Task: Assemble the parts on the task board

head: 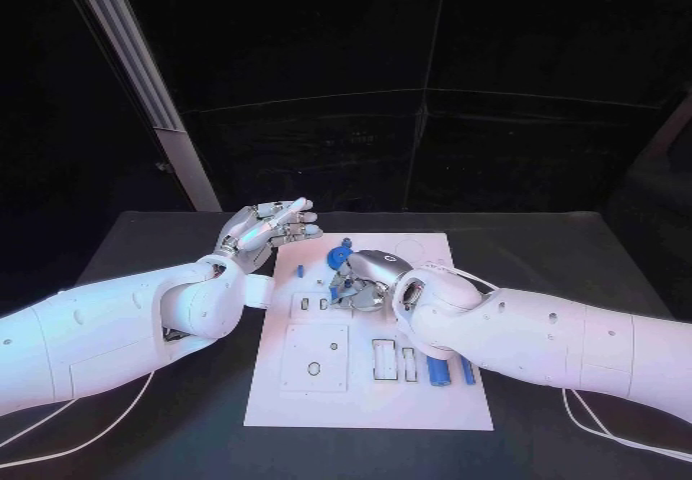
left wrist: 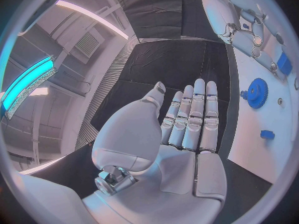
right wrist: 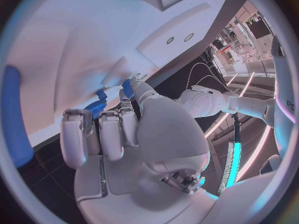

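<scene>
The task board (head: 368,395) lay flat in the middle of the black surface (head: 577,250), a white plate with cut-outs and small blue parts on it. The right hand (head: 378,275) was down over the upper middle of the board, its fingers curled in around a small blue part (right wrist: 99,104); from the right wrist view the fingertips (right wrist: 127,92) looked pressed against it at the board's face, so it seemed to be gripping that piece. A blue gear (head: 339,255) stood on the board just beyond that hand, toward the far edge, and two blue bars (head: 440,372) lay near the board's right side, by the right forearm. The left hand (head: 267,228) hung above the surface off the board's far left corner, released, fingers straight and close together, holding nothing. From its wrist the gear (left wrist: 256,92) showed apart from the fingers (left wrist: 194,117).
</scene>
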Controlling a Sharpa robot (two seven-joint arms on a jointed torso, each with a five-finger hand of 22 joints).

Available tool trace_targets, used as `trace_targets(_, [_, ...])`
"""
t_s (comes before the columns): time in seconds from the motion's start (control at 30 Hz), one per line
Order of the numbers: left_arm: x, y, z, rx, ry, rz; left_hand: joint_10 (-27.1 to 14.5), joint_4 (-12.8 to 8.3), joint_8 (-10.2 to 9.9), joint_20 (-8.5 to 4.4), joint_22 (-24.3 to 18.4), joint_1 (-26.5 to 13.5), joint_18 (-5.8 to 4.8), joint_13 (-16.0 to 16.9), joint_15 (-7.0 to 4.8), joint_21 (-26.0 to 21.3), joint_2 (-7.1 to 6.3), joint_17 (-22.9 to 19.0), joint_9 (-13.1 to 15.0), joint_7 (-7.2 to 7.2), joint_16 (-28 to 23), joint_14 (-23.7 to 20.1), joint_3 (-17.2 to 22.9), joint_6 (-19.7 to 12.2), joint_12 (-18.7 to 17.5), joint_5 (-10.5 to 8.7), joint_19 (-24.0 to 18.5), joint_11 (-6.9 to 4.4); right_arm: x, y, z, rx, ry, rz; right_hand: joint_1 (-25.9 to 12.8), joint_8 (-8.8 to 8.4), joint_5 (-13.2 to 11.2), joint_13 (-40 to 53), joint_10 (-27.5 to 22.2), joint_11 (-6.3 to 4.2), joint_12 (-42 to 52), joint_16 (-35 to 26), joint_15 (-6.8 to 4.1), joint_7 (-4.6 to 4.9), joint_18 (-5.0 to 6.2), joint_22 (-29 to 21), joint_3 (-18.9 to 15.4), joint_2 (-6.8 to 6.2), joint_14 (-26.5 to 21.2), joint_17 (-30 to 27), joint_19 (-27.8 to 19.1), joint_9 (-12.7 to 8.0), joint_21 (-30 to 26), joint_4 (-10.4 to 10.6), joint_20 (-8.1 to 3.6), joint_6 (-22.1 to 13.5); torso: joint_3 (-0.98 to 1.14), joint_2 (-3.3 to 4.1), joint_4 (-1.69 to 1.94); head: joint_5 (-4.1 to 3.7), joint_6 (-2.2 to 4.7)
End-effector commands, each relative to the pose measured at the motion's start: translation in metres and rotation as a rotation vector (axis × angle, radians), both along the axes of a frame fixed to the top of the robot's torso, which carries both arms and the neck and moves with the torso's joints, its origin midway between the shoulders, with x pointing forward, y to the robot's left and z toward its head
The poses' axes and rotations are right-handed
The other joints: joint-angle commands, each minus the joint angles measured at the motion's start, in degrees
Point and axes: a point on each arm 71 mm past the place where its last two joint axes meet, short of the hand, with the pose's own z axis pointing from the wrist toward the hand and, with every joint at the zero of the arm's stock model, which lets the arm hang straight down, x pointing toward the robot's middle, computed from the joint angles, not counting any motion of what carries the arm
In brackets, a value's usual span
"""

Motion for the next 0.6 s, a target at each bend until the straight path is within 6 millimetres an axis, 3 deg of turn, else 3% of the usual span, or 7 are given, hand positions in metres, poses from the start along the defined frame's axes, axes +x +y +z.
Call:
trace_targets(0.03, [0.0003, -0.0017, 0.0015, -0.023, 0.003, -0.016, 0.0, -0.3, -0.4, 0.07, -0.1, 0.3, 0.84, -0.1, 0.04, -0.3, 0.44, 0.1, 0.0, 0.04, -0.4, -0.1, -0.1, 0.3, -0.3, 0.22, 0.3, -0.06, -0.0015, 0.0036, -0.0005, -0.050, -0.023, 0.022, -0.8, 0.30, 0.2, 6.7, 0.3, -0.08, 0.4, -0.1, -0.34, -0.58, 0.38, 8.2, 0.3, -0.04, 4.0, 5.7, 0.8, 0.0, -0.1, 0.1, -0.42, 1.0, 0.05, -0.03, -0.05, 0.11, -0.19])
trace_targets(0.6, [0.0004, -0.0019, 0.0012, -0.025, 0.008, -0.022, 0.0, -0.3, -0.4, 0.07, -0.1, 0.3, 0.84, -0.1, 0.04, -0.3, 0.44, 0.1, 0.0, 0.04, -0.4, -0.1, -0.1, 0.3, -0.3, 0.22, 0.3, -0.06, -0.0041, 0.0092, -0.0042, -0.103, -0.014, 0.056, -1.4, -0.03, 0.1, 6.6, 0.2, 0.00, 0.3, -0.1, -0.29, -0.47, 0.39, 8.2, 0.4, -0.68, 4.0, 5.7, 0.8, 0.0, -0.1, 0.1, -0.37, 0.8, -0.01, -0.06, -0.03, 0.27, -0.67])
